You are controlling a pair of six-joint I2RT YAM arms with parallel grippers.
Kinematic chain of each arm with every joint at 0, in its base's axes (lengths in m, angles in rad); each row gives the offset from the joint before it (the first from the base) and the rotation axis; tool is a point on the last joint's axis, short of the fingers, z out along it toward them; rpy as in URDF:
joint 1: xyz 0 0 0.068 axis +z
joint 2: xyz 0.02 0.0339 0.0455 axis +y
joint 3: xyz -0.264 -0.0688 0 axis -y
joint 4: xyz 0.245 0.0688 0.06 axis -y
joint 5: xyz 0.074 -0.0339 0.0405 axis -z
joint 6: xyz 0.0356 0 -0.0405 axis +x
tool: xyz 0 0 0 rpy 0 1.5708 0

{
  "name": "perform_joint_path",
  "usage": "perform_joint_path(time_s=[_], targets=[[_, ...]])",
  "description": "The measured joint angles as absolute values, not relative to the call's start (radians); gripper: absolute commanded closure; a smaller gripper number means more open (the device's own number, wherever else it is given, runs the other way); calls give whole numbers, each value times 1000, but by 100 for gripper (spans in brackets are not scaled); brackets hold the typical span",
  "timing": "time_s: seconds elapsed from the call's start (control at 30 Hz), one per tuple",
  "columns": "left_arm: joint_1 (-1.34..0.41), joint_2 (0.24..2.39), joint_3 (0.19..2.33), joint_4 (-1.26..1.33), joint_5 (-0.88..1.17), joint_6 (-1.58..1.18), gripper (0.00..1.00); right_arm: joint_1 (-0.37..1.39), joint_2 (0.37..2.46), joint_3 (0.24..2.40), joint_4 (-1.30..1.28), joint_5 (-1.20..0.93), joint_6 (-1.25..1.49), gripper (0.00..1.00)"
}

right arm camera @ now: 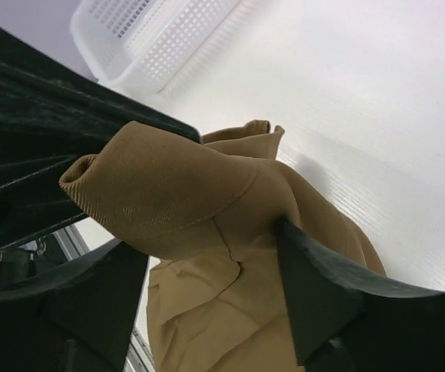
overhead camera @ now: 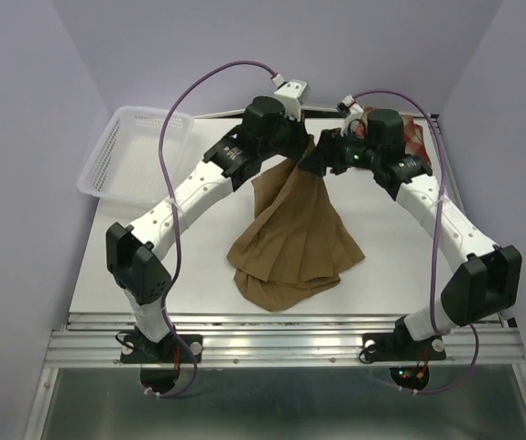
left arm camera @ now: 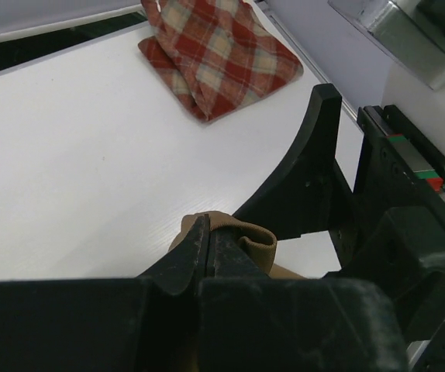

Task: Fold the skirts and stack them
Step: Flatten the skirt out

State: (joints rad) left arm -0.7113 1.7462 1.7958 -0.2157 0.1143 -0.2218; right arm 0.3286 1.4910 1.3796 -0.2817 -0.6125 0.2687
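The tan-brown skirt (overhead camera: 295, 247) hangs by its waistband in mid-table, its hem bunched on the white tabletop. My left gripper (overhead camera: 301, 147) is shut on the waistband; in the left wrist view the tan band (left arm camera: 253, 239) curls out beside the closed left gripper (left arm camera: 207, 221). My right gripper (overhead camera: 323, 154) is right beside it, open, its jaws standing on either side of the rolled waistband (right arm camera: 168, 186), the right gripper (right arm camera: 207, 236) with cloth between its fingers. The red-and-cream plaid skirt (left arm camera: 219, 54) lies folded at the back right (overhead camera: 419, 137).
A white mesh basket (overhead camera: 130, 151) stands at the back left, also seen in the right wrist view (right arm camera: 153, 39). Purple walls close in the table on three sides. A metal rail (overhead camera: 281, 335) runs along the near edge.
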Motion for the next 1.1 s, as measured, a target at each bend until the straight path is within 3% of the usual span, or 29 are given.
perform_joint_path(time_s=[0.2,0.27,0.4,0.5,0.53,0.67,0.7,0.83,1.0,1.1], targets=[[-718,1766,1809,-228,65,-256,100,334,1501,1380,-283,-525,290,44],[-716,1773,1809,-229,63,-266,100,336,1518,1386,-282,-505,303,55],[-716,1783,1809,-229,78,-276,100,336,1552,1404,-282,-493,294,99],[-715,1778,1791,-214,106,-265,96,335,1552,1404,-284,-505,252,99],[-715,1772,1776,-202,120,-253,86,332,1546,1402,-289,-513,227,99],[-697,1714,1679,-174,220,-156,72,286,1468,1330,-344,-598,60,99],[-690,1693,1650,-179,253,-117,50,265,1435,1305,-397,-624,-19,99],[-622,1599,1536,-218,399,79,23,178,1298,1218,-573,-652,-243,99],[-430,1511,1433,-293,551,326,8,135,1212,1114,-802,-609,-536,99],[-359,1543,1451,-336,595,416,8,125,1217,1057,-886,-556,-646,99]])
